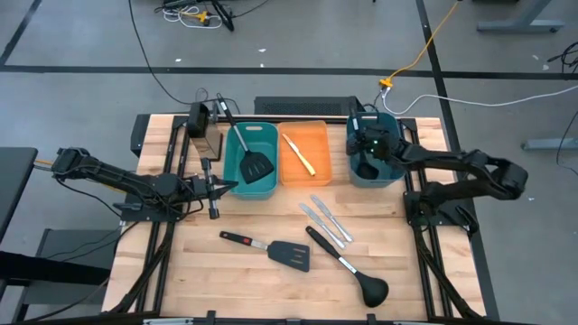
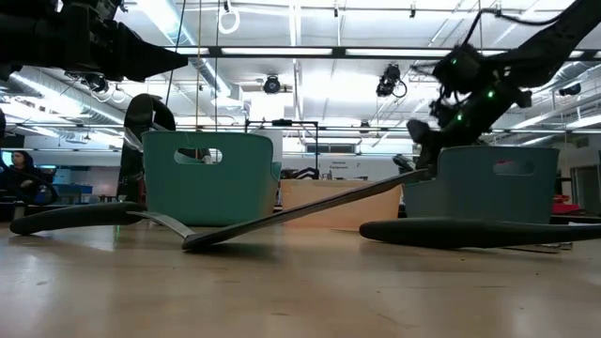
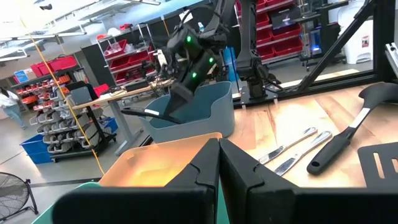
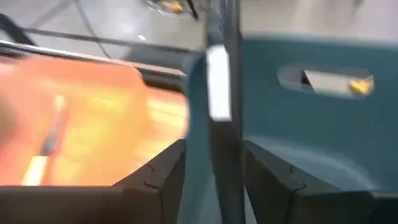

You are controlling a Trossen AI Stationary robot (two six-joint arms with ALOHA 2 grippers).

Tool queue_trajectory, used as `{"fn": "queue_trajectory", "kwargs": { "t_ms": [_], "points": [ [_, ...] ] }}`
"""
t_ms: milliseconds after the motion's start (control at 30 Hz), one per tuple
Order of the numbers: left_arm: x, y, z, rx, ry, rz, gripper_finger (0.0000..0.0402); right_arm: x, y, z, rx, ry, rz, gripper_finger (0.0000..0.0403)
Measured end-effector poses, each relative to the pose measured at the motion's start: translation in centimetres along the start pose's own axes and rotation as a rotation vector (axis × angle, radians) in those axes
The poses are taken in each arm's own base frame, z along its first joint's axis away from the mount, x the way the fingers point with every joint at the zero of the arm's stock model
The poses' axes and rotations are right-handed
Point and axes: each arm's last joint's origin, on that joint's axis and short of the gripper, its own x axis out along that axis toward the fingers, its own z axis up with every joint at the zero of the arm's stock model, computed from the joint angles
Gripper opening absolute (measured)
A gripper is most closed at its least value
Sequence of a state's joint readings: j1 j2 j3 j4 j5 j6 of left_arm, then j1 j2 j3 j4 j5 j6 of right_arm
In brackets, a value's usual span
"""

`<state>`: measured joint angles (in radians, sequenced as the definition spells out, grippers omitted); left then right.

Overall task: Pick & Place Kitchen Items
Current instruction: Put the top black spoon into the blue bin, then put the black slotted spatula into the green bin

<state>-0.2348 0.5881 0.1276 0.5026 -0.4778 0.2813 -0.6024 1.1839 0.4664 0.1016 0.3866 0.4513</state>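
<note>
Nearest the near table edge lies a black ladle [image 1: 348, 266] w/ long handle, beside a black slotted spatula [image 1: 271, 250] w/ red-marked handle. Two silver table knives [image 1: 325, 220] lie just beyond. Far side: left teal plastic bin [image 1: 252, 160] holds a 2nd black spatula [image 1: 244, 142]; orange bin [image 1: 303, 154] holds a knife w/ yellowish handle [image 1: 298, 154]. Right gripper [image 4: 213, 163] is over the right teal bin [image 1: 373, 164], jaws parted around a dark handle [image 4: 224, 74], not clamping. Left gripper [image 1: 215, 189], fingers closed & empty, waits left of the bins.
</note>
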Motion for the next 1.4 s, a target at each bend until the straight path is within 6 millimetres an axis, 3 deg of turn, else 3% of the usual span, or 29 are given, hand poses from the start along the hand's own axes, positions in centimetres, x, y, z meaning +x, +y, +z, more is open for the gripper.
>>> {"fn": "queue_trajectory", "kwargs": {
  "t_ms": [233,400,567,667,767,967,1067,1200,1400],
  "points": [
    [0.0,0.0,0.0,-0.003,0.000,0.000,0.0016,-4.4,0.7,2.1,-0.024,-0.164,0.145,0.0134],
    [0.0,0.0,0.0,-0.003,0.000,0.000,0.0016,-8.6,1.2,3.1,-0.064,-0.285,0.354,0.0086],
    [0.0,0.0,0.0,-0.004,0.000,0.000,0.0016,-13.1,1.3,2.7,-0.271,-0.346,0.702,0.0010],
    [0.0,0.0,0.0,-0.003,0.000,0.000,0.0016,-15.2,1.0,2.1,-0.377,-0.363,0.900,0.0015],
    [0.0,0.0,0.0,-0.004,0.000,0.000,0.0016,-16.6,0.3,1.6,-0.388,-0.375,0.947,0.0017],
    [0.0,0.0,0.0,-0.004,0.000,0.000,0.0016,-17.8,-0.5,0.2,-0.385,-0.410,1.010,0.0007],
    [0.0,0.0,0.0,-0.004,0.000,0.000,0.0016,-17.2,-0.2,-1.6,-0.401,-0.457,1.083,0.0004],
    [0.0,0.0,-0.1,0.000,0.007,-0.002,0.0016,-16.1,-0.4,-3.7,-0.360,-0.526,1.037,0.0004],
    [0.0,-0.1,-0.2,0.006,0.018,-0.006,0.0016,-15.5,-1.3,-5.1,-0.325,-0.568,1.058,0.0002]
  ]
}}
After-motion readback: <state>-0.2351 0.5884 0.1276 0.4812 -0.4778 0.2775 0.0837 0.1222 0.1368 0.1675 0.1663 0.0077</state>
